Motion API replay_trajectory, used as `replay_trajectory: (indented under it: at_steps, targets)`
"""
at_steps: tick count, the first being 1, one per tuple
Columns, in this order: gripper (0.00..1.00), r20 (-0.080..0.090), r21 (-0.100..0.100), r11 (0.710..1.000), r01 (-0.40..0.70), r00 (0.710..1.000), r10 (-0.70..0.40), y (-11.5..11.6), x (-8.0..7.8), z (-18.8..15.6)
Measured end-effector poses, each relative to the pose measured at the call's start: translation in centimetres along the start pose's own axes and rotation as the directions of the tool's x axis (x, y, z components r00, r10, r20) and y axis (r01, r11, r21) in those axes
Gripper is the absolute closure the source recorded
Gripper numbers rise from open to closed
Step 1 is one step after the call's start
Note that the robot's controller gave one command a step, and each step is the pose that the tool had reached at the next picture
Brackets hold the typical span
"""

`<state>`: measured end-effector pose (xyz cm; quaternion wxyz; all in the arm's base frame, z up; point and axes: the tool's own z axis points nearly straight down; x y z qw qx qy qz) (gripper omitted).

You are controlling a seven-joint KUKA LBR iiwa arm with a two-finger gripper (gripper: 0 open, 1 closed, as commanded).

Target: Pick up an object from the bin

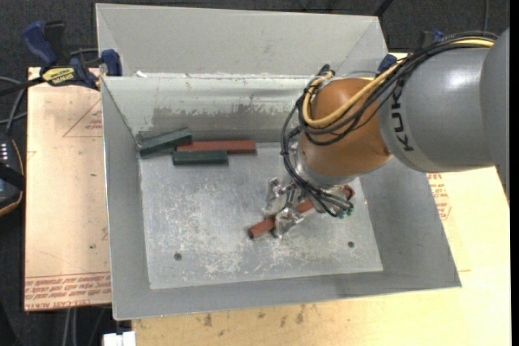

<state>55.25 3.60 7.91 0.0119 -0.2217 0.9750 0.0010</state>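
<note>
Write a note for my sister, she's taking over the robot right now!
Pincer: low in the bin, right of middle, at a small red-brown block; grip unclear.
Elsewhere: grey-green bar, red-brown bar and dark green bar lie together by the back wall.
Done: nothing lifted out yet.
Left: grip one piece, lift it clear.

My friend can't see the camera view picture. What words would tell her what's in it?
A robot arm's gripper is down at a small red-brown stick near the middle of a grey metal bin. Near the back wall lie two dark green bars and one red-brown bar.
</note>
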Motion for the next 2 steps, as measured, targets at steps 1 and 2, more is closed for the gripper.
replay_trajectory:
  at_steps: [1, 2]
  targets:
    - [1.00, 0.000, 0.000, 1.000, 0.000, 1.000, 0.000, 0.0, 0.0, 0.0]
    - [1.00, -0.015, 0.000, 0.999, -0.041, 0.999, 0.041, 0.2, 0.1, -17.2]
